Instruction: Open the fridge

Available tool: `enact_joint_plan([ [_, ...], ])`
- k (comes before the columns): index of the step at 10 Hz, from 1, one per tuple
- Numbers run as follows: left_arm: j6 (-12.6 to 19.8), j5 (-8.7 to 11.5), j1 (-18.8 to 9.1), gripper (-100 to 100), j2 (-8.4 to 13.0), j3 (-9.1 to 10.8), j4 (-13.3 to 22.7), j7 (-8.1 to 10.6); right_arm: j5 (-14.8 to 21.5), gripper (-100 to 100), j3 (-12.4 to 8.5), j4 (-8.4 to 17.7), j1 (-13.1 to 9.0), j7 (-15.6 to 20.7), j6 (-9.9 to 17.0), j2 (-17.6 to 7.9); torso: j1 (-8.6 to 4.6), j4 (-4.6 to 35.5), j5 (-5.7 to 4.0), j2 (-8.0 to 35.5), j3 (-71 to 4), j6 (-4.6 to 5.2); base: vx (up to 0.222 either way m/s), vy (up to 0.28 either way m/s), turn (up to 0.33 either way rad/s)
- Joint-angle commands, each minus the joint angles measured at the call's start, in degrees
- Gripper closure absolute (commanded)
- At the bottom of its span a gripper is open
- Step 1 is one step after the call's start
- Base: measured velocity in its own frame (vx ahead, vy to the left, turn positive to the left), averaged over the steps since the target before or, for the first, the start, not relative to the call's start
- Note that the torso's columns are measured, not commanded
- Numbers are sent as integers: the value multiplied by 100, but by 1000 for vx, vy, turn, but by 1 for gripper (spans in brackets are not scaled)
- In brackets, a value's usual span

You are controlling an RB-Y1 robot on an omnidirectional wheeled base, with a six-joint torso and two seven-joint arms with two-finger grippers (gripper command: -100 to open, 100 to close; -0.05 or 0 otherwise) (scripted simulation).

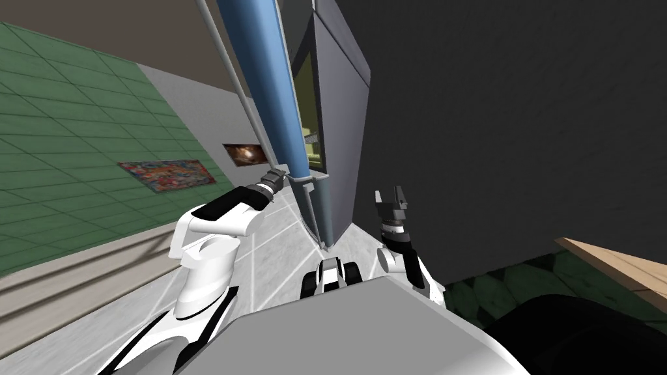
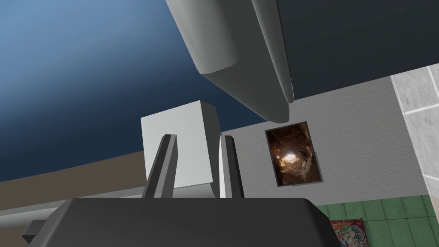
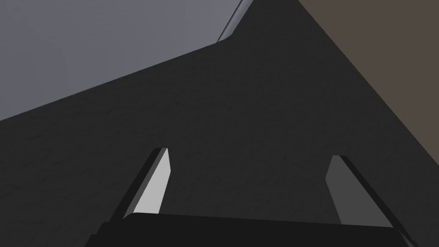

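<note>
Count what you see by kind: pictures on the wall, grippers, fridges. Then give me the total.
Pictures: 2, colourful picture, brown picture
Grippers: 2, left gripper partly open in front of a light grey block, right gripper open
Fridge: 1
Total: 5

Fridge door [image 1: 260,78] blue; fridge handle [image 2: 184,141] light grey; fridge side [image 1: 339,117] slate grey; left wall [image 1: 65,130] green-tiled; floor [image 1: 280,241] white-tiled.
</note>
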Motion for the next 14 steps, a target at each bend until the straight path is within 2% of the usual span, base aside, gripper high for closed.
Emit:
enact_joint_plan([
  [1, -281, 357, -354, 100, 140, -223, 304, -35, 0, 0, 1, 0, -1, 0, 0, 1, -33, 10, -12, -5, -9, 9, -20, 134, 291],
  [2, -379, 453, -456, 100, 140, -223, 304, -35, 0, 0, 0, 0, 0, 0, 0, 0, -25, 0, -10, -10, -8, -3, 10, 166, 328],
  [4, -396, 453, -456, 100, 140, -223, 304, -35, 0, 0, 1, 1, -2, 0, 0, 0, -57, 4, -17, -24, -23, 17, -10, 57, -3],
  [5, -545, 786, -611, 100, 213, -528, 541, -64, 0, 0, 2, 0, -1, 0, 0, 1, -89, 16, -30, -15, -17, 17, -5, 92, 365],
  [6, -634, 852, -717, 100, 213, -528, 555, -64, 0, 0, 0, 0, 1, 0, 0, 1, -57, -4, -16, -3, 0, 0, 0, 130, 299],
  [8, -683, 852, -721, 100, 213, -528, 555, -64, 0, 0, 1, 0, -1, 0, 0, 0, -51, 7, -10, -11, -11, 16, 14, 79, -9],
  [9, -855, 1213, -860, 100, 286, -834, 807, -93, 0, 0, 1, 0, -1, 0, 0, 1, -83, 16, -23, -20, -22, 21, 21, 140, 386],
  [10, -890, 1251, -985, 100, 286, -834, 807, -93, 0, 0, 0, 0, 1, 0, 0, 0, -56, 2, -16, -17, -13, 5, 18, 149, 292],
  [12, -969, 1251, -985, 100, 286, -834, 807, -93, 0, 0, 1, 1, -2, 0, 0, 0, -87, 9, -19, -14, -17, 23, 7, 55, -6],
  [13, -1159, 1615, -1129, 100, 360, -1140, 1059, -122, 0, 0, 2, 0, -2, 0, 0, 1, -117, 10, -30, -23, -23, 28, 27, 130, 342],
  [14, -1256, 1650, -1250, 100, 360, -1140, 1059, -122, 0, 0, 0, 0, 0, 0, 0, 0, -76, -11, -18, -29, -19, 14, 37, 136, 286],
])
